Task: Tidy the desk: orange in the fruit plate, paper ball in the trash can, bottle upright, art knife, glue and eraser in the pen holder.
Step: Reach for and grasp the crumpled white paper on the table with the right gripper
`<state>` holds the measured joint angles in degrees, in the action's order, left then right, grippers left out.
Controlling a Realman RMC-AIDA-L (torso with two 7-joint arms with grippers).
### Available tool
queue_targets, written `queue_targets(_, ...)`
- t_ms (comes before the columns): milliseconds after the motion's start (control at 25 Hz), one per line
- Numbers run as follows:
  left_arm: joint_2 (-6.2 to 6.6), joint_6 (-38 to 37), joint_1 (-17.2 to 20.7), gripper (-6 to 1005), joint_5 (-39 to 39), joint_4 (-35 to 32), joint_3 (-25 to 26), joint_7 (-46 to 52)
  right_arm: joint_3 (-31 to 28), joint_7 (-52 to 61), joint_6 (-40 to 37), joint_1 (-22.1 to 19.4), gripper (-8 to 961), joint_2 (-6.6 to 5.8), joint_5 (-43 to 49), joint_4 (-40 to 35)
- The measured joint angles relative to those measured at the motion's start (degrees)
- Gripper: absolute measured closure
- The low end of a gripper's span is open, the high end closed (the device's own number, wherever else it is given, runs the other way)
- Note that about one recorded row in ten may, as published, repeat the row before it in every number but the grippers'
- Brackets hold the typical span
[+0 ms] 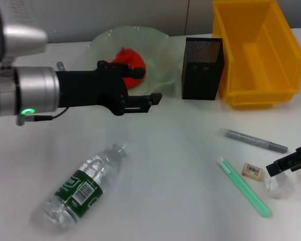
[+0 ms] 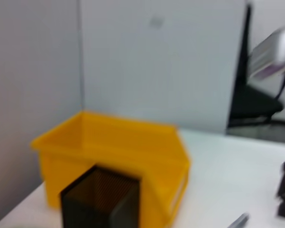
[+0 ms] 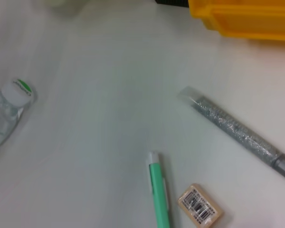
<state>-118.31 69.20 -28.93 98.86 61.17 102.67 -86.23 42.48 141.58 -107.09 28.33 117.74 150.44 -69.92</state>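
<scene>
The orange (image 1: 124,56) lies in the pale-green fruit plate (image 1: 103,42) at the back. My left gripper (image 1: 148,85) hovers open just in front of it, holding nothing. The bottle (image 1: 80,188) lies on its side at front left, its cap (image 3: 18,90) pointing toward the middle. The grey glitter glue (image 1: 256,141), the green art knife (image 1: 243,187) and the eraser (image 1: 252,170) lie on the table at front right. The white paper ball (image 1: 280,189) sits beside them, with my right gripper (image 1: 286,166) just above it. The black pen holder (image 1: 202,68) stands beside the yellow trash can (image 1: 256,50).
The wrist views show the trash can (image 2: 114,152), the pen holder (image 2: 102,199), the glue (image 3: 237,130), the art knife (image 3: 159,194) and the eraser (image 3: 199,209). A wall rises behind the table's back edge.
</scene>
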Motion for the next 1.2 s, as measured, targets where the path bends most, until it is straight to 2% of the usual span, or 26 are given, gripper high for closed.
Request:
queue_targets(40,0.01,3.2,0.8,276,-1.7,0.3,1.7,-1.5,0.0,0.0,0.0,0.0,144,0.02,0.0,0.0)
queue_targets(160,0.02,6.0,1.4,276,-3.3,0.3,2.9,-2.5,0.1,0.1,-0.3,-0.1,145,0.16,0.6,0.0)
queue_targets(480,-0.15,10.6,1.7,276,-4.2,0.4,2.8,-4.3,0.2,0.1,-0.9,-0.2,149,0.67,3.4,-0.1)
queue_targets(1000,-0.25,10.5,2.1,276,-4.8,-0.9,3.2,-4.9,0.2,0.1,1.4,0.3,154,0.96,3.6,1.7)
queue_targets(1200,-0.25,10.1,2.2,277,-4.9,-1.6,3.3,-5.1,2.3,0.4,1.7,0.4,157,0.88,3.6,2.0)
